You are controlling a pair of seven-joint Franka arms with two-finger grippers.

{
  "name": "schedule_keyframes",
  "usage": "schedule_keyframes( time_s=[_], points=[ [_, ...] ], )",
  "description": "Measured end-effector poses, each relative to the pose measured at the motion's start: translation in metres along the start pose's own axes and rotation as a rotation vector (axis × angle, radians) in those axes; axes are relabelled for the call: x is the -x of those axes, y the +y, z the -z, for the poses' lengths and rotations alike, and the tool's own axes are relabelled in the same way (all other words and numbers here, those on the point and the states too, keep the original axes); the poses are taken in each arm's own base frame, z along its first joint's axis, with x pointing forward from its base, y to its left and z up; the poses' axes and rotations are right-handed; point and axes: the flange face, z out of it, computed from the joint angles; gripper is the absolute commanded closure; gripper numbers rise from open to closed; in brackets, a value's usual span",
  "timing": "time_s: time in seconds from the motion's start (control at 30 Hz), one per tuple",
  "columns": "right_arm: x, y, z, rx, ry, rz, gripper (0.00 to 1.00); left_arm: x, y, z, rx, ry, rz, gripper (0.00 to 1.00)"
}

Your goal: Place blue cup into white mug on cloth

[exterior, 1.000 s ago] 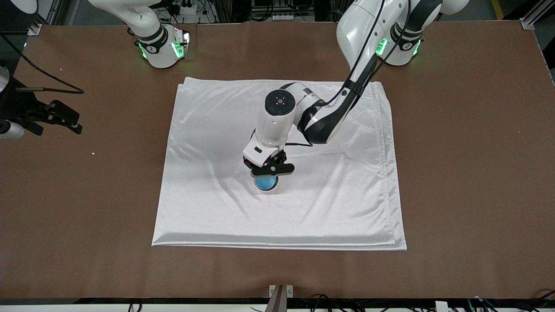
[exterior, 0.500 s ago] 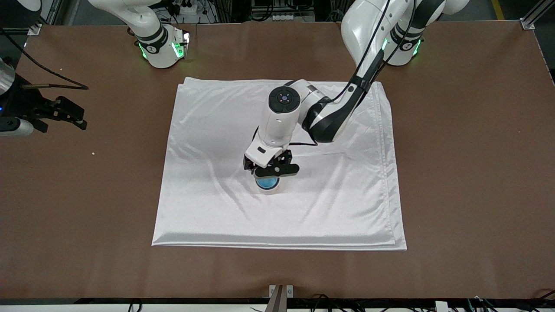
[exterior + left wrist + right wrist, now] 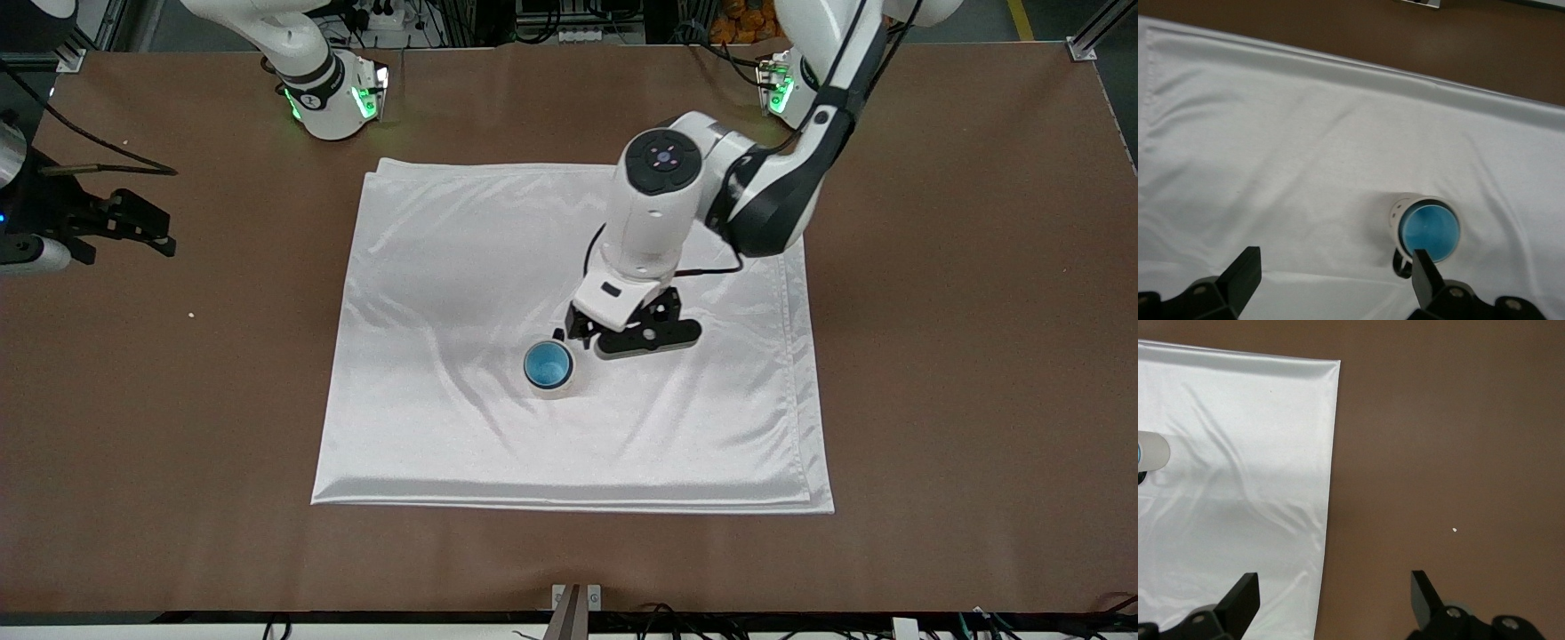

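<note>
Nearest the front camera lies the near edge of the cloth [image 3: 569,498], spread flat on the brown tabletop [image 3: 933,356], wrinkled but not dragged out of place. A little farther in, about mid-cloth, stands the white mug [image 3: 555,391], upright, with the blue cup [image 3: 547,364] seated inside it. Only the cup's bright blue inside and rim show, ringed by the mug's pale wall. The left wrist view shows the same nesting from above: blue cup [image 3: 1429,231] within white mug [image 3: 1398,212], the mug's dark handle just beside it.

The left gripper [image 3: 642,338] has changed. A second ago it stood right over the cup with its jaws closed on it. Now it has let go, risen and swung off toward the left arm's end of the table, and hangs over bare cloth beside the mug. Its jaws are wide apart and hold nothing, as the left wrist view confirms [image 3: 1333,273]. The cup did not move with it, and neither did the mug.

I judge from this that the placing is done: cup in mug, mug on cloth, both released. All that seems left is for the left arm to draw back clear.

The right gripper [image 3: 151,238] waits over bare tabletop toward the right arm's end, well apart from the cloth, jaws apart and empty [image 3: 1335,593].
</note>
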Motion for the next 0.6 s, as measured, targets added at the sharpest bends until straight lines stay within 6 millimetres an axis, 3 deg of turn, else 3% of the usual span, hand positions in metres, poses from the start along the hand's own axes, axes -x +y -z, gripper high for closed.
schedule_keyframes(
  time_s=[0.4,0.6],
  points=[
    [0.001,0.006,0.0,0.0,-0.005,-0.009,0.0,-0.004,-0.135,0.075,-0.047,0.019,-0.079,0.0],
    [0.001,0.007,0.0,0.0,-0.006,-0.01,0.0,0.009,-0.174,0.102,-0.079,-0.003,-0.13,0.0]
  ],
)
